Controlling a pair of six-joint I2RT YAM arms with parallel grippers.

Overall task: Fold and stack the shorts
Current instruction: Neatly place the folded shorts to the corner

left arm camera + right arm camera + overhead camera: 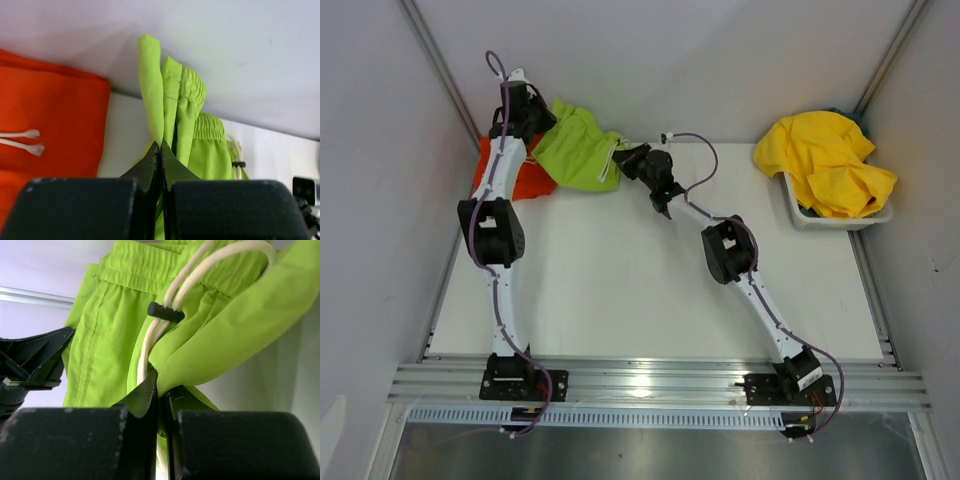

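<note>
The lime green shorts [578,150] hang bunched at the back of the table, held up between both grippers. My left gripper [535,120] is shut on their left edge; in the left wrist view the fabric [195,140] rises in folds from the closed tips [161,145]. On the right side my right gripper [625,155] is shut on a fold of the same shorts [110,340] near the waistband, at the tips [161,385], beside the white drawstring [165,315]. The orange shorts [530,183] lie flat under the left arm, also in the left wrist view [50,115].
Yellow shorts [830,160] are heaped in a white bin [820,222] at the back right. The back wall stands right behind the green shorts. Metal frame posts run along the table's left and right edges. The left gripper's dark fingers [35,365] show in the right wrist view.
</note>
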